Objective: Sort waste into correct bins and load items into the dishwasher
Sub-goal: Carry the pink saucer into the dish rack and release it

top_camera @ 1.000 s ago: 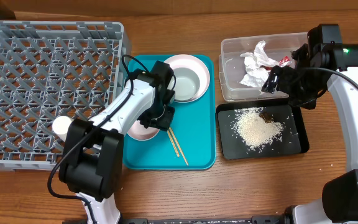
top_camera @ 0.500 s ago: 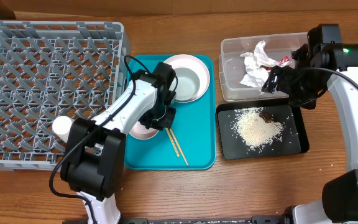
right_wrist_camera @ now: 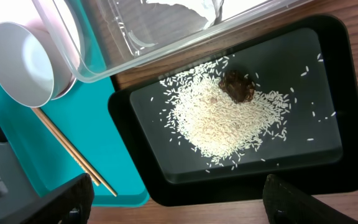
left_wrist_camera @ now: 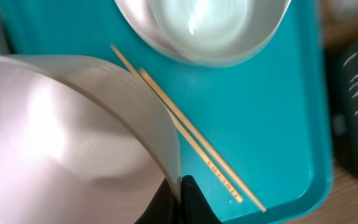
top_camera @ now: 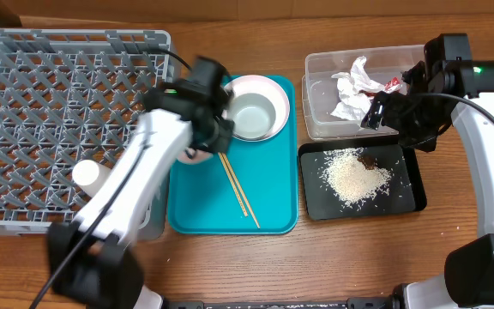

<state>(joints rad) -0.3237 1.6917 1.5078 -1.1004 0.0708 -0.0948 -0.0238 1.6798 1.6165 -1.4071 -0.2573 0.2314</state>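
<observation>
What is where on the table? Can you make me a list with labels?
Left tool: shut on small pink saucer, held tilted at large teal tray's left edge
Right tool: open, above shallow black rectangular tray
Clear plastic rectangular tub: crumpled white paper napkin, small red wrapper
Black tray: loose white rice grains, brown food scrap
Teal tray: grey-white bowl on white round plate, thin wooden chopsticks
Grey plastic lattice dish rack: small white cup

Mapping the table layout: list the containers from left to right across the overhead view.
Grey dish rack → teal tray → black tray holding rice. The clear tub lies directly behind the black tray, sharing its span, so it is left out.
</observation>
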